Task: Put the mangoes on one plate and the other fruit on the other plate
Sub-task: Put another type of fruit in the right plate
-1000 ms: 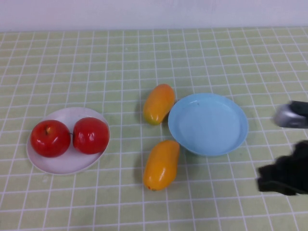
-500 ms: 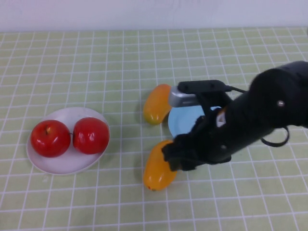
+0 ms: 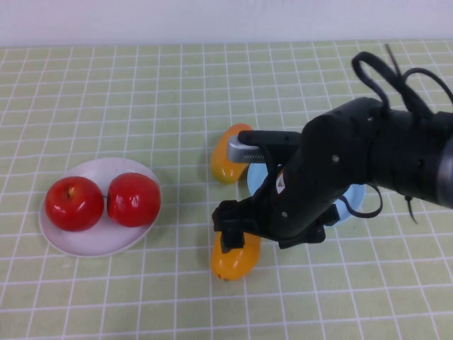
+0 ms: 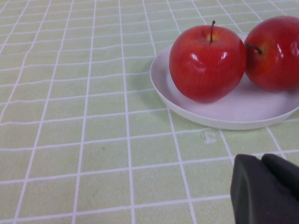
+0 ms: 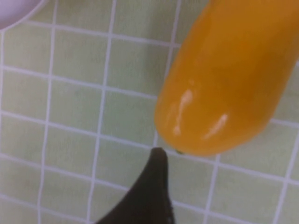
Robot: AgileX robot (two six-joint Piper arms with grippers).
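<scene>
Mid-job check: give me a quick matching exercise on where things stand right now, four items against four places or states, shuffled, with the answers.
Items
1. apples
2. near mango
3. far mango
4. left gripper

Places or states
A. on the tablecloth beside the light blue plate's far-left rim
B. shut, low over the cloth beside the white plate
C. side by side on the white plate
D. on the tablecloth, right under the right gripper, whose jaws are open

Pairs: 1-C, 2-D, 3-A, 4-B
</scene>
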